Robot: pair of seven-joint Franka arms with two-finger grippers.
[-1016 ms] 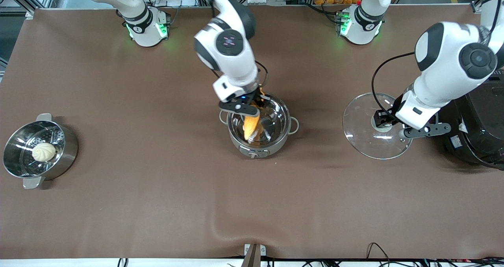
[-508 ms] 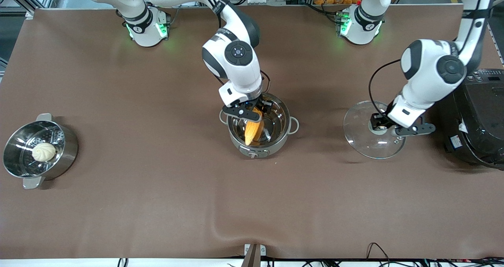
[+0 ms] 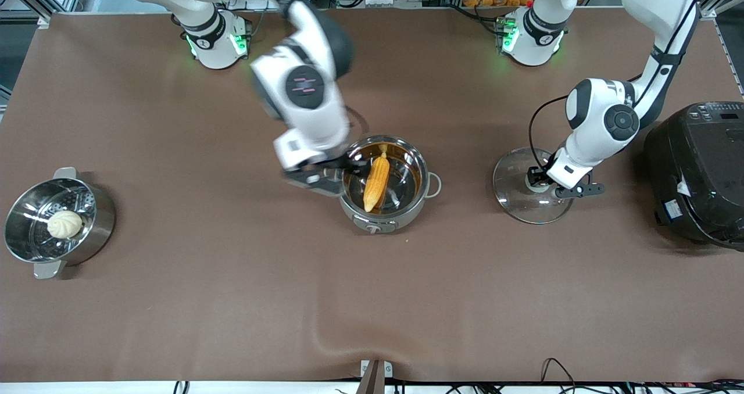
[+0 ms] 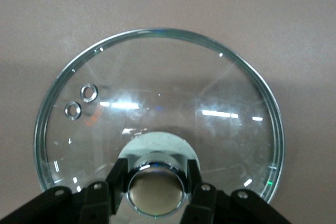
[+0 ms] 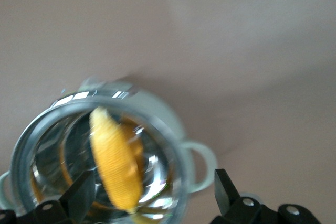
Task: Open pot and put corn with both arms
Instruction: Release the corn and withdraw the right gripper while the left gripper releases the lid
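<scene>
pot [image 3: 385, 186]: mid-worktop, uncovered.
corn [image 3: 376, 182]: lies inside the pot, pale stub toward the arms' edge.
right gripper [image 3: 328, 173]: over the pot's rim at the right arm's end, fingers spread, holding nothing.
lid [image 3: 530, 187]: flat on the worktop between pot and rice cooker [image 3: 697, 173].
left gripper [image 4: 156, 184]: pinching the lid's knob [image 4: 155, 189].

No text, label, brand, number or sign can be read on anything here.
</scene>
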